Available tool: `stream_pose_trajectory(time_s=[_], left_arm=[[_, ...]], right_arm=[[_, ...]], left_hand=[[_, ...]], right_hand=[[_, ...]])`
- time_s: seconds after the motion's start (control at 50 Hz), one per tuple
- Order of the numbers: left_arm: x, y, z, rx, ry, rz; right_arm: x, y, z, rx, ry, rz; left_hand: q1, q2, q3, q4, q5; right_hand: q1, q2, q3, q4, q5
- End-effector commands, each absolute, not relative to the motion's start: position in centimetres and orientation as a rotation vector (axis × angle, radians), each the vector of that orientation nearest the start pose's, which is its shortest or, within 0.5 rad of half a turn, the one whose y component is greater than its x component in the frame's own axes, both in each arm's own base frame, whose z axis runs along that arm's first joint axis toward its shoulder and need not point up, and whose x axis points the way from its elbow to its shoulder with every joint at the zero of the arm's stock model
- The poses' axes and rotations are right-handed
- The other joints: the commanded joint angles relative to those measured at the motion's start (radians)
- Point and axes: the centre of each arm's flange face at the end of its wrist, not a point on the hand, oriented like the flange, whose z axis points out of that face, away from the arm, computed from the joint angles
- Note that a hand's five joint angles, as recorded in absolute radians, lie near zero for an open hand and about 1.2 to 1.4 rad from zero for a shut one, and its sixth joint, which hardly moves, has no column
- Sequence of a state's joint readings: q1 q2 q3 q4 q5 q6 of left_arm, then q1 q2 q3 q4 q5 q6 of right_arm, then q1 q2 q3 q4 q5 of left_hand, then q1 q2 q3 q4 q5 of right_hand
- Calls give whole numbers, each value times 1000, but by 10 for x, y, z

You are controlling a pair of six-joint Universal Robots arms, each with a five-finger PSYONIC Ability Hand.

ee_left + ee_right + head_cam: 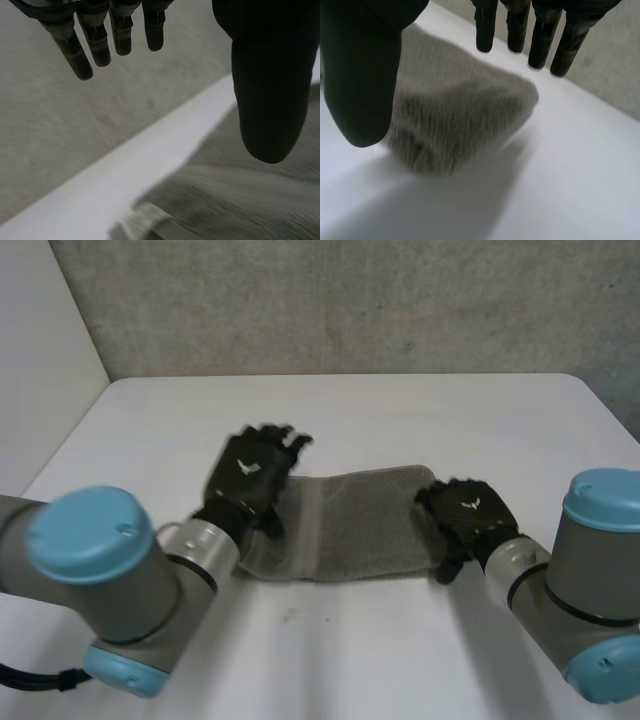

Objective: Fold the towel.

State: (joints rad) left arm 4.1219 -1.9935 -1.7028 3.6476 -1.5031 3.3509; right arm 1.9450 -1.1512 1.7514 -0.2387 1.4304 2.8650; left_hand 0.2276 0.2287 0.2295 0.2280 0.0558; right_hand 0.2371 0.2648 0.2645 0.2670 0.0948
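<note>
White table (400,650) bears towel (365,522); left robot hand (250,476), right robot hand (468,513) released, seemingly above its ends.

Left arm (100,580) enters from the near left, light-blue cap foremost, grey wrist angled inward and away from the robot. Left hand (250,475) is held back upward; left fingers (100,45) are straight and side by side, left thumb (270,100) stands well apart from them, and nothing is pinched between. Right arm (590,580) enters from the near right, wrist angled inward. Right hand (470,512) sits nearer the robot than the left, back upward; right fingers (540,40) are straight, right thumb (362,75) spread wide, the grasp empty
</note>
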Motion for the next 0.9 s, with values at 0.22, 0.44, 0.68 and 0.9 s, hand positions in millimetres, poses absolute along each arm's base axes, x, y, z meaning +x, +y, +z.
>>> stream_pose_trajectory(time_s=[0.22, 0.44, 0.68, 0.9], left_arm=[[-315, -220, 135, 1279, 2131, -2081], [-281, -244, 189, 797, 2081, -2168], [-238, -276, 219, 505, 2042, -2212], [-250, -279, 230, 591, 2078, -2359]], right_arm=[[264, -285, 164, -1008, 2114, -1975], [380, -217, 196, -1293, 1651, -2034], [424, -150, 116, -1630, 1480, -1784], [420, -164, 157, -1469, 1501, -1868]], left_hand=[[39, 38, 37, 38, 36], [33, 32, 31, 32, 30], [30, 29, 28, 30, 27], [30, 29, 28, 30, 27]], right_hand=[[1159, 1131, 1132, 1129, 1127], [1159, 1131, 1132, 1129, 1127], [1159, 1131, 1132, 1129, 1127], [-63, -90, -90, -92, -95]])
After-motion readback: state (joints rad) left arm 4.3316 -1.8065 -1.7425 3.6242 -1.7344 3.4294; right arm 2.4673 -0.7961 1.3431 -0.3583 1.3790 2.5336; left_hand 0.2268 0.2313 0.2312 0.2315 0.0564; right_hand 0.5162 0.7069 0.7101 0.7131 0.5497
